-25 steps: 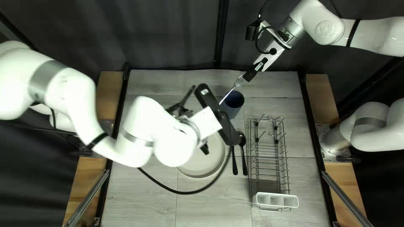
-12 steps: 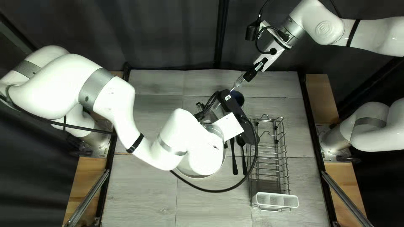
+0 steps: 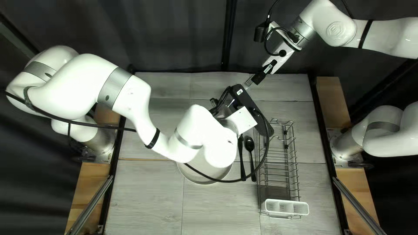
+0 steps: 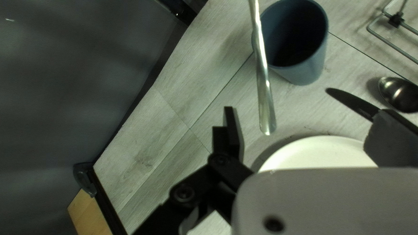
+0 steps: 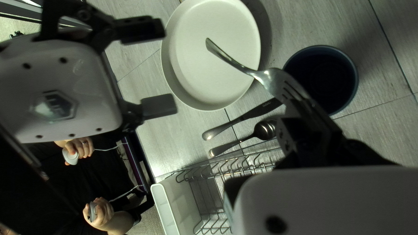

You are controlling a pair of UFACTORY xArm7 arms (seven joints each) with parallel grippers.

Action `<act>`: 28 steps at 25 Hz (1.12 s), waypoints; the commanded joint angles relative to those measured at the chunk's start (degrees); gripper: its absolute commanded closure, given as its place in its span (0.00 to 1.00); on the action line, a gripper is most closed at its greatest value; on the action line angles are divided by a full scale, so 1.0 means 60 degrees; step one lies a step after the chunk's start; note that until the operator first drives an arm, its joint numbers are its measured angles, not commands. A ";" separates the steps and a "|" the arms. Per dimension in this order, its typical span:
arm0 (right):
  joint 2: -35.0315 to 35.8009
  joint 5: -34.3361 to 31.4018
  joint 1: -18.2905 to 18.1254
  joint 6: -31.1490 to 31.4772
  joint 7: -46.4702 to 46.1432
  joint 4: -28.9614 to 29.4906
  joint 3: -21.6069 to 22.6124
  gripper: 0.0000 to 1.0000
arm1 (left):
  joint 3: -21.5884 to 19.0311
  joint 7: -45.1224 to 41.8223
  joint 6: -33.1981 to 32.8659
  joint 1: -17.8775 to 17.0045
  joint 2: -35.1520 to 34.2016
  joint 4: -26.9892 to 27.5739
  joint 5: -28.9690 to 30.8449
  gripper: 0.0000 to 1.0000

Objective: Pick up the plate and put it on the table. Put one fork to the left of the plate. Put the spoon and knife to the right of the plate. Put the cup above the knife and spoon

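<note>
My left gripper point(image 3: 249, 106) hangs over the cup's spot in the top left view, hiding the cup. In its wrist view the left gripper point(image 4: 305, 124) stands open, with the fork handle point(image 4: 264, 87) ahead, untouched. High at the table's far edge, my right gripper point(image 3: 257, 79) is shut on the fork point(image 3: 247, 83); in its wrist view the right gripper point(image 5: 300, 102) grips the tined end. The white plate point(image 3: 196, 176) lies partly under my left arm. Knife point(image 3: 241, 159) and spoon point(image 3: 251, 157) lie right of it. The blue cup point(image 4: 305, 72) stands upright on the table.
A wire dish rack point(image 3: 278, 163) with a white holder point(image 3: 285, 207) stands right of the spoon. My left arm and its black cable cross over the plate. A person's hands point(image 5: 102, 212) show beyond the table in the right wrist view.
My left arm has swung rightward over the table, bringing its open gripper near the fork and over the cup. The right arm has held still with the fork.
</note>
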 commanded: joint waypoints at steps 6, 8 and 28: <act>0.0000 0.0000 0.0000 0.0000 0.0000 0.0000 0.0000 1.00 | 0.0216 -0.0292 -0.0374 0.0233 0.0212 -0.0217 0.0147 0.00; 0.0000 0.0000 0.0000 0.0000 0.0000 0.0000 0.0000 1.00 | 0.0219 -0.0297 -0.0530 0.0307 0.0056 -0.0398 0.0122 0.00; 0.0000 0.0000 0.0000 0.0000 0.0000 0.0000 0.0000 1.00 | 0.0274 0.0074 -0.2038 0.0842 -0.0704 -0.1374 -0.0103 0.00</act>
